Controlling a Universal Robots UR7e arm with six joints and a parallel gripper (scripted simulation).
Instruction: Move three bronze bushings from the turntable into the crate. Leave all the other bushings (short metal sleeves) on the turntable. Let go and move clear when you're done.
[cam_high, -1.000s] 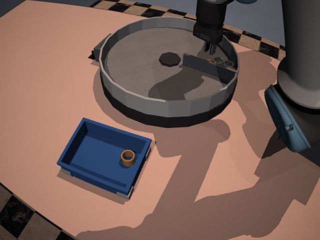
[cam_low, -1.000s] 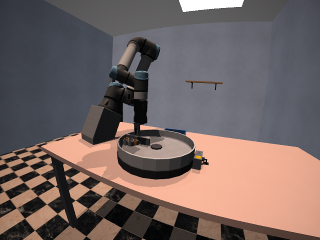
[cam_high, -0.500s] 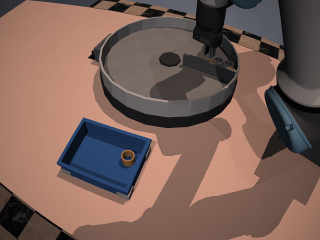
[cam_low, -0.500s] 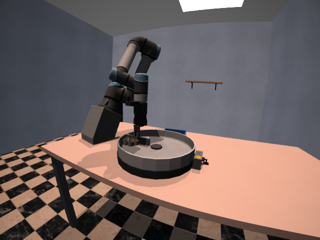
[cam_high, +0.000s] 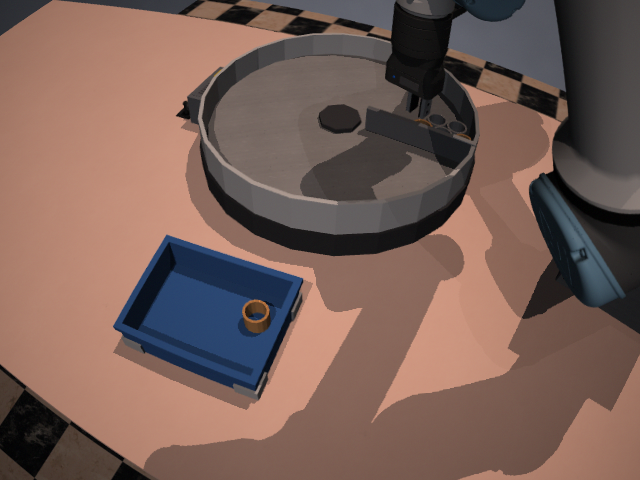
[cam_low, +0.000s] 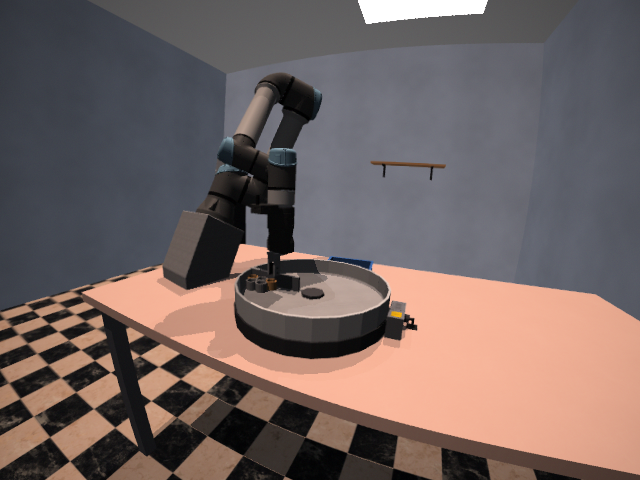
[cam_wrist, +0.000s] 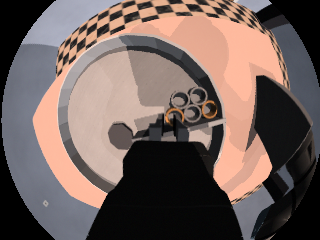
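One bronze bushing (cam_high: 256, 326) stands in the right part of the blue crate (cam_high: 139, 283) (cam_low: 351, 259). On the turntable (cam_high: 268, 129) (cam_low: 341, 302) (cam_wrist: 95, 95), a bronze bushing (cam_high: 423, 121) (cam_low: 271, 284) (cam_wrist: 174, 109) stands at the inner end of a tight cluster. A second bronze bushing (cam_high: 463, 136) (cam_wrist: 209, 101) stands by the rim wall. Three grey bushings stand among them, one mostly hidden behind the divider in the top view. My gripper (cam_high: 417, 111) (cam_low: 273, 273) (cam_wrist: 168, 120) is partly open and empty, pointing down just above and beside the inner bronze bushing.
A dark upright divider (cam_high: 392, 124) (cam_wrist: 215, 123) runs from near the hub (cam_high: 339, 118) (cam_low: 312, 293) (cam_wrist: 120, 135) to the raised rim, close beside the cluster. A grey box (cam_low: 395, 325) is fixed outside the turntable. The arm's base stands beyond the cluster's side of the turntable.
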